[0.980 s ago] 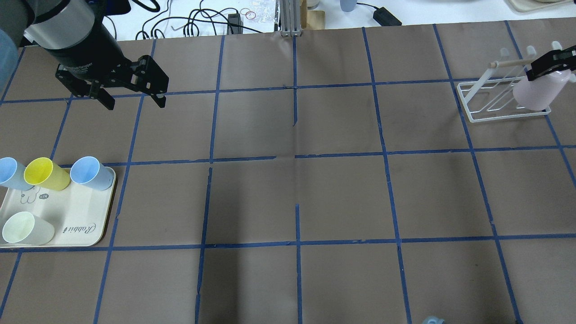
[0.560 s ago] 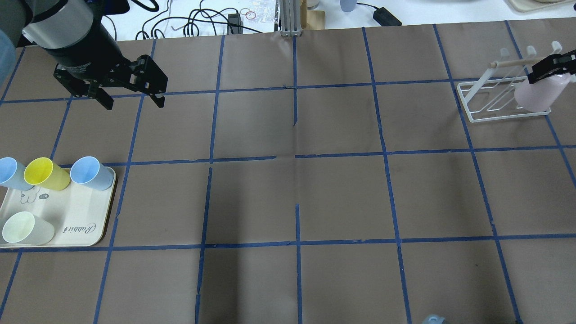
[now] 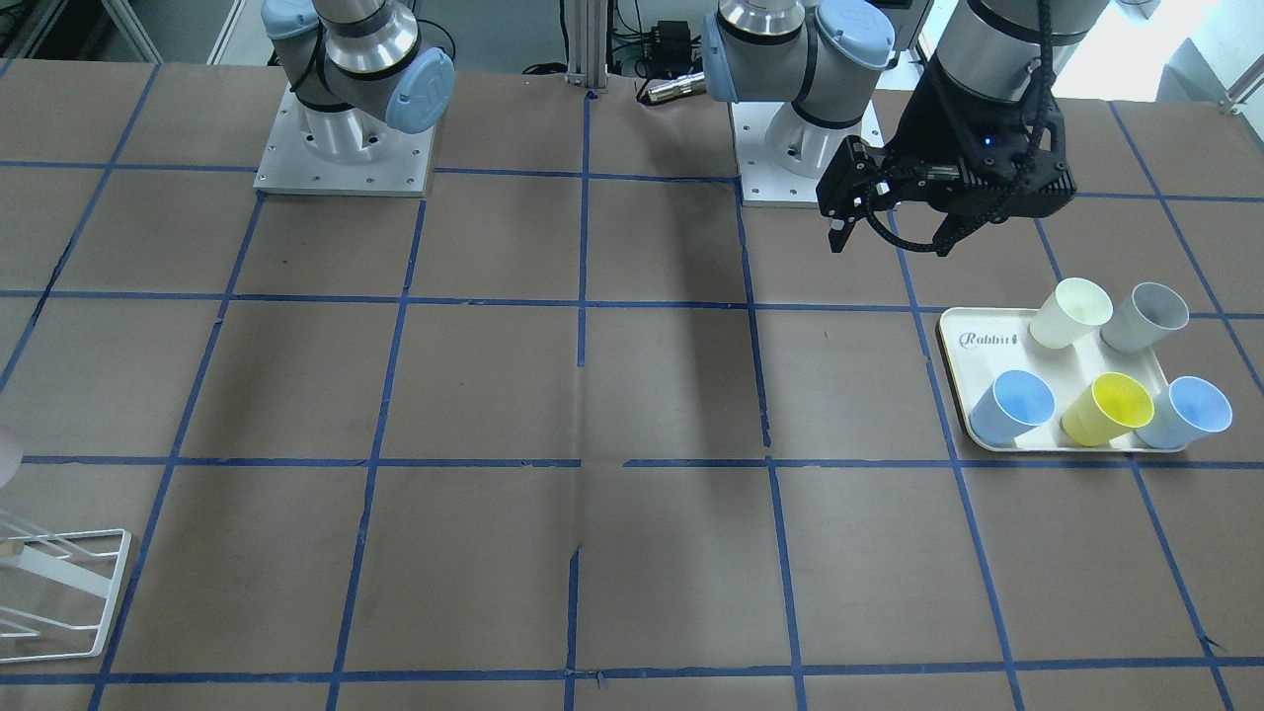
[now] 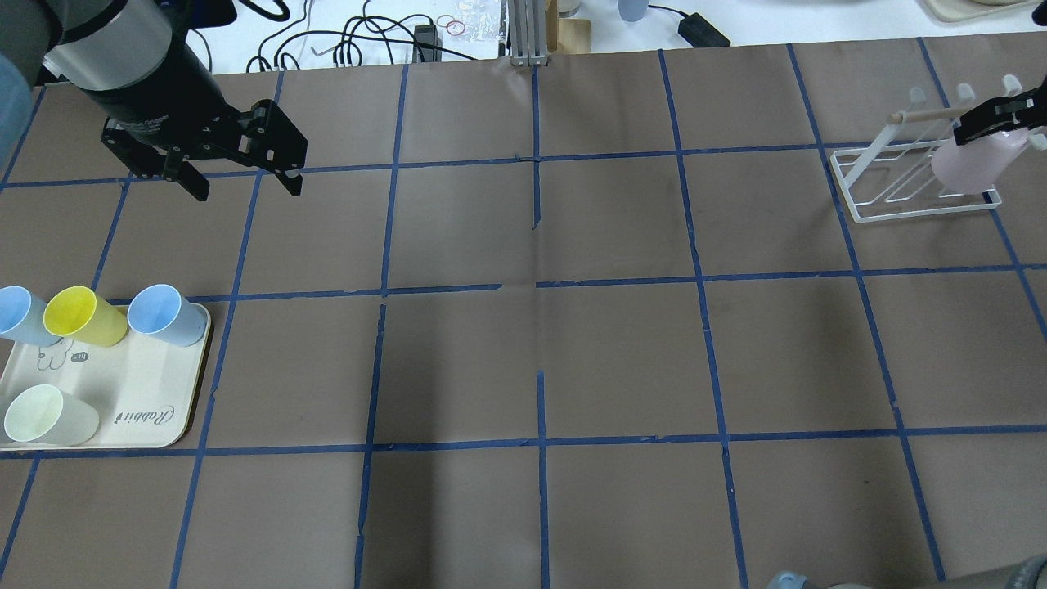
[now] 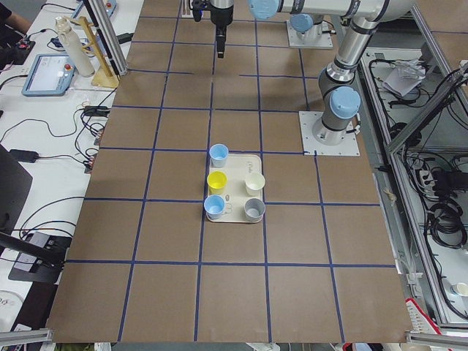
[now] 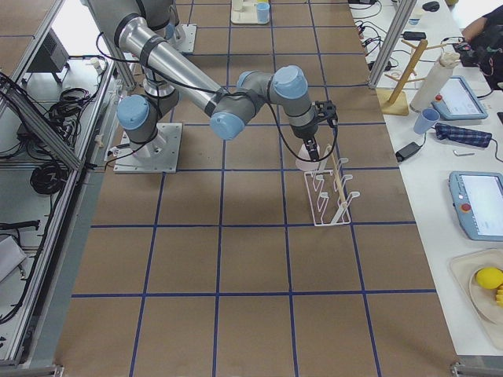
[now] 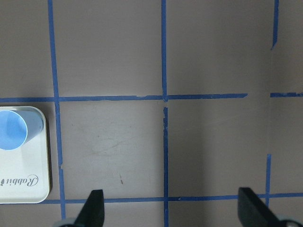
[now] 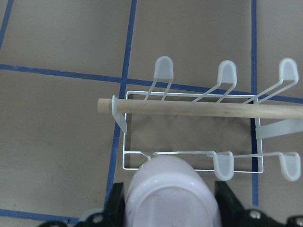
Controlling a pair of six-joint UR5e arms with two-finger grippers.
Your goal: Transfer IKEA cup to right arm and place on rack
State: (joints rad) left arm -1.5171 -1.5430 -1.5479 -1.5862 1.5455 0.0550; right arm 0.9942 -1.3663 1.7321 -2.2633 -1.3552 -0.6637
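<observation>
My right gripper (image 4: 1002, 114) is shut on the pale pink IKEA cup (image 4: 973, 159) at the right end of the white wire rack (image 4: 887, 214). In the right wrist view the cup (image 8: 170, 194) sits between the fingers with its closed base toward the camera. It is over the near edge of the rack (image 8: 189, 109), below the wooden-tipped rod. I cannot tell whether it touches a rod. My left gripper (image 4: 245, 188) is open and empty, hovering above the table at the far left; it also shows in the front view (image 3: 889, 242).
The cream "Rabbit" tray (image 4: 147, 384) at the left front carries two blue cups, a yellow cup (image 4: 82, 315) and a pale cup (image 4: 45, 417); a grey cup (image 3: 1145, 316) shows in the front view. Cables lie behind the table's far edge.
My right gripper has shifted the pink cup slightly farther back and to the left over the rack's end. My left gripper has barely moved.
</observation>
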